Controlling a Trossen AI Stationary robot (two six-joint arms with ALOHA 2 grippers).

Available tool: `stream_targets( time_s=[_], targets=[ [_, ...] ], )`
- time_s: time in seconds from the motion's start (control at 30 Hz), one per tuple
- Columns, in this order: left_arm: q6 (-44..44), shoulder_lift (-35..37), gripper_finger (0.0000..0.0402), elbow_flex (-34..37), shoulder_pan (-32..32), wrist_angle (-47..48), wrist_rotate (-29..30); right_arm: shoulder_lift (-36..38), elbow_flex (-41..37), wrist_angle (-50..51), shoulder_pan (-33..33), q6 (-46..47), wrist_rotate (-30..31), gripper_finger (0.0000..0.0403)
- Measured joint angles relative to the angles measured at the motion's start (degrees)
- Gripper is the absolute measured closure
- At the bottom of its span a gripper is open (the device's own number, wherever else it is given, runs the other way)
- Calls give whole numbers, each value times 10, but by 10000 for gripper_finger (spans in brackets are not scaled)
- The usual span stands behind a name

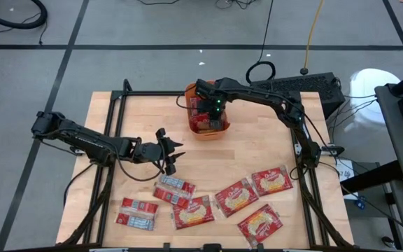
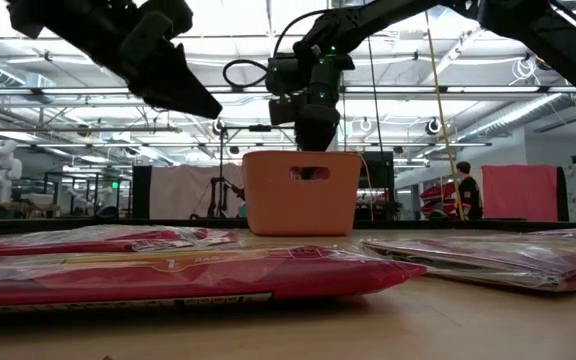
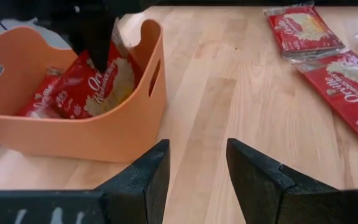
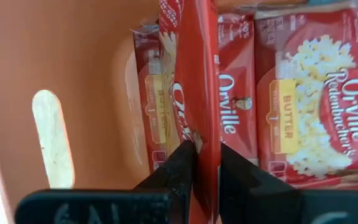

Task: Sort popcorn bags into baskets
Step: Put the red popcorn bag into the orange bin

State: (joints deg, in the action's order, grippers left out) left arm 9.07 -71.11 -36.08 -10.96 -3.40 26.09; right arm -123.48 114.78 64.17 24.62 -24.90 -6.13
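The orange basket (image 1: 205, 119) stands at the table's far middle, with popcorn bags (image 4: 309, 93) inside it. My right gripper (image 4: 207, 155) hangs over the basket, shut on one more red popcorn bag (image 3: 98, 81), which reaches down into it. Several popcorn bags (image 1: 236, 196) lie flat on the near half of the table. My left gripper (image 3: 197, 168) hovers open above bare wood to the basket's near left, with nothing between its fingers. My right gripper pinches the bag's upper end (image 4: 205, 134) between its two fingers, which come from above and point steeply down. The bag shows edge-on between the fingers. It hangs tilted below them, its lower part inside the basket beside the other bags; the basket wall hides its lower end.
The loose bags spread from the near left (image 1: 137, 213) to the near right (image 1: 259, 225), some with the label face up, some with the grey-blue face up. A black keyboard (image 1: 299, 85) lies past the table's far right corner. Bare wood (image 3: 229, 93) lies between basket and bags.
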Motion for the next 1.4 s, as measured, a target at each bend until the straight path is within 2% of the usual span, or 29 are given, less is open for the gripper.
stream_targets(
  time_s=[0.2, 0.3, 0.53, 0.7, 0.83, 1.03, 1.2, 1.4],
  targets=[
    [4, 0, 240, 30, 0, -72, 0, 0, 0, -4, -2, -11, -6, 344],
    [-8, 0, 240, 32, 0, -98, 0, 0, 0, -13, -9, -4, -12, 307],
    [-43, 0, 240, 32, 0, -143, 0, 0, 0, -52, -20, -22, 76, 194],
    [-42, 0, 240, 32, 0, -144, 0, 4, 0, -75, -20, -17, 84, 167],
    [-43, 0, 240, 32, 0, -145, 0, 4, 0, -85, -15, -17, 105, 190],
    [-49, 0, 241, 32, 0, -145, 0, 3, -34, -150, 8, 20, 105, 265],
    [-52, 0, 240, 32, 0, -145, 0, 2, -75, -175, 17, 27, 62, 323],
    [-60, 0, 240, 32, 3, -148, 0, 1, -119, -209, 7, 53, 57, 379]
  ],
)
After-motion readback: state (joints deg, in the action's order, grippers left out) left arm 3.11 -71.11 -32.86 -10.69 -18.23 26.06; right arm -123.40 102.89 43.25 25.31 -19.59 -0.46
